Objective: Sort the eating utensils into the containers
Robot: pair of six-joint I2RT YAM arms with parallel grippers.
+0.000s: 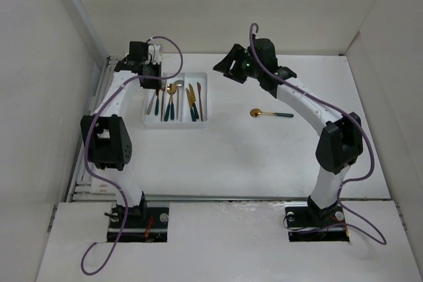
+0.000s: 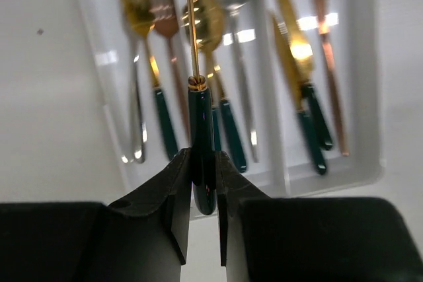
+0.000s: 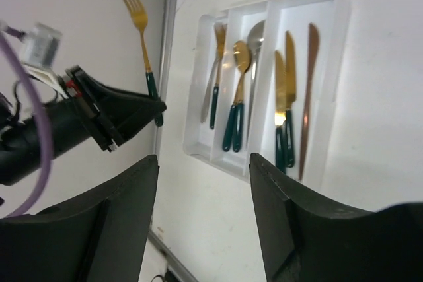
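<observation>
- While the left gripper (image 2: pixel 203 163) pinches its dark green handle, the gold fork (image 2: pixel 201 130) points tines away, raised near the left side of the tray (image 2: pixel 330 179).
- Tray holds forks (image 2: pixel 162 117) in the left compartment, spoons (image 2: pixel 232 137) in the middle, knives (image 2: pixel 317 123) on the right.
- Right gripper (image 3: pixel 203 160): fingers spread wide, nothing between them, up off the table (image 1: pixel 264 163).
- One gold spoon (image 1: pixel 271 114), green handle, lies flat well right of the tray.

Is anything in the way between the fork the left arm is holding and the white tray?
Nothing visible. The left fingers hold the fork by its green handle, with only open air between it and the tray.
</observation>
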